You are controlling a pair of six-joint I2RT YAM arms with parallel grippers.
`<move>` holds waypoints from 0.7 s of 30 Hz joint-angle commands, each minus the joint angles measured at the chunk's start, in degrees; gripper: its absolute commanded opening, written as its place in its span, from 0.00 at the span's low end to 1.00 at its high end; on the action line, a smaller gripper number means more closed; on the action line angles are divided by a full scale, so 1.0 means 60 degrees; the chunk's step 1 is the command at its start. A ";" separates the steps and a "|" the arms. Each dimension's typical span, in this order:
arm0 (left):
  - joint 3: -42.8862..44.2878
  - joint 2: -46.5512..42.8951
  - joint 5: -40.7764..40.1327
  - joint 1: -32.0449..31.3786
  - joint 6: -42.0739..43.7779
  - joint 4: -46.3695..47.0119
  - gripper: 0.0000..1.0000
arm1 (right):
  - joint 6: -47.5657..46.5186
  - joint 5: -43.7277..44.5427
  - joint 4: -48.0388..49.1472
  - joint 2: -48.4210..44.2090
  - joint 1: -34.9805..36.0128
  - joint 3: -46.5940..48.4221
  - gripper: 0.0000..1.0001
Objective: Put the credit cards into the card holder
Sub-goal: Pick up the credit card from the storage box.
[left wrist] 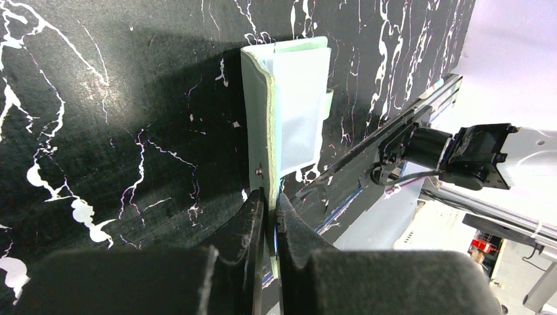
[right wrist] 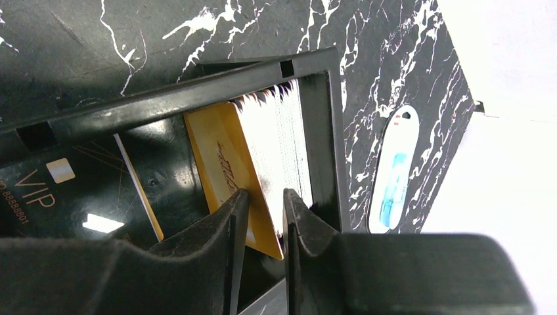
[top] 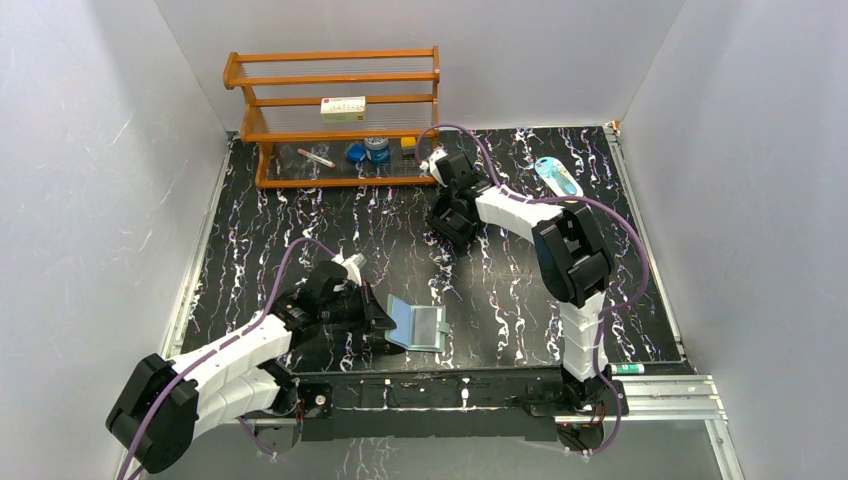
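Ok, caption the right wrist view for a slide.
Right gripper straddling an orange card in the black box, beside a white stack.

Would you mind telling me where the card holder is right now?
In the top external view, the card holder sits open near the front edge of the table, left of centre, with the left end effector clamped on its left edge.

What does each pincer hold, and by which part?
The left pincer grips the card holder by one flap's near edge. The right pincer straddles an edge of the orange card in the black box; whether it clamps cannot be told.
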 commanded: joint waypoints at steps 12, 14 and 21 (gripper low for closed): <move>0.0416 -0.0240 0.0097 -0.0009 -0.0058 -0.0094 0.01 | 0.0574 -0.0393 0.0109 -0.0888 -0.0274 -0.0031 0.17; 0.0506 -0.0299 -0.0142 -0.0008 -0.0117 -0.0339 0.02 | 0.0907 -0.0544 -0.0126 -0.0967 -0.0265 -0.0021 0.15; 0.1004 -0.0187 -0.0470 -0.0014 -0.0333 -0.0669 0.05 | 0.1760 -0.1475 -0.0627 -0.1623 -0.0265 -0.0169 0.00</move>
